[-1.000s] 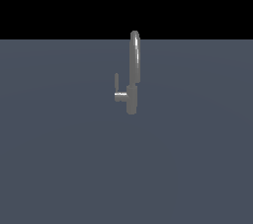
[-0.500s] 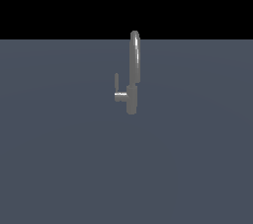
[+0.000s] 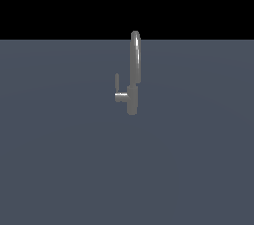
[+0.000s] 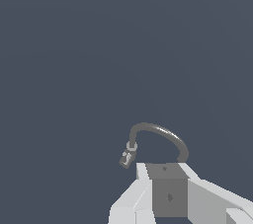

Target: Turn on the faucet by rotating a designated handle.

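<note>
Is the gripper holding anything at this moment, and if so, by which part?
Nothing is held: the gripper is apart from the faucet, and its handle stands untouched.

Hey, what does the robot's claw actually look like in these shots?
Only the wrist view shows it. The claw is a blocky, angular body in pale grey-white with a darker grey panel in the middle bearing two small dark marks. No cables or lettering are visible. The exterior view shows no arm.

No readable text, labels, brands, numbers or signs anywhere in either view.
</note>
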You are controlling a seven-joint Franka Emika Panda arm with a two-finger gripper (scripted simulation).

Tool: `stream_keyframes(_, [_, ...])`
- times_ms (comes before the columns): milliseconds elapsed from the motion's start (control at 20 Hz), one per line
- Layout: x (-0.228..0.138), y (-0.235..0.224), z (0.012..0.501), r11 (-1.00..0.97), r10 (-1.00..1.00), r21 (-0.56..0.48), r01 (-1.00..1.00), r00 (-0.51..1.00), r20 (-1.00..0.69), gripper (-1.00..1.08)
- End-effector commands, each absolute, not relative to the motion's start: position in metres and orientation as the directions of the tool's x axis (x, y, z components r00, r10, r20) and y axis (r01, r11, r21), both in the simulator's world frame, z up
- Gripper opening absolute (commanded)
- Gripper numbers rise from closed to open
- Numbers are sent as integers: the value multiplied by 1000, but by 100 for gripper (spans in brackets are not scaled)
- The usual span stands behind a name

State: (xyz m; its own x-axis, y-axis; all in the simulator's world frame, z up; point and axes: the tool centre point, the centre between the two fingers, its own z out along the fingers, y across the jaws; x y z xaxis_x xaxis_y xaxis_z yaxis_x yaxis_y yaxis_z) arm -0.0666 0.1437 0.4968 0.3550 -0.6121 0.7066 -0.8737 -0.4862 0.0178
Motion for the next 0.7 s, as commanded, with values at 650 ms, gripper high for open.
stream_keyframes(650, [35,104,314,-223,-663,-7,-975,146,734,-100])
